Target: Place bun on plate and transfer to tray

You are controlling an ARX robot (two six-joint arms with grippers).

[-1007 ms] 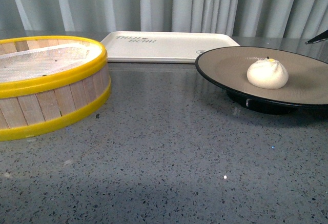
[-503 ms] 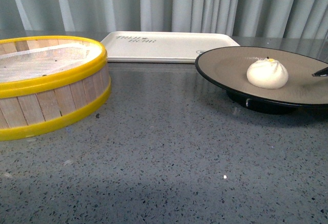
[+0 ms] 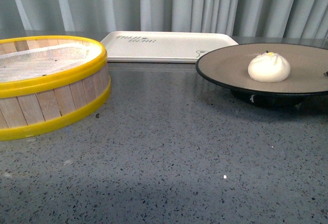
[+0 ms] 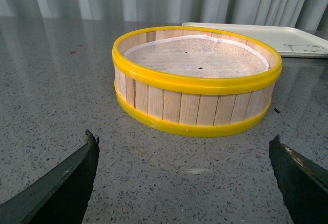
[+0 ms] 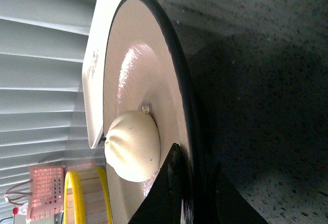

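Right fingers (image 5: 166,193) pinch plate (image 5: 138,70) rim, mostly cropped.

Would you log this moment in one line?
bun on plate | right hand grips plate | left hand open | plate off tray

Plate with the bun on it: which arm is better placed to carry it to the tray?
Right. The right gripper has its jaws either side of the plate at its rim; the left gripper hangs open facing the steamer basket.
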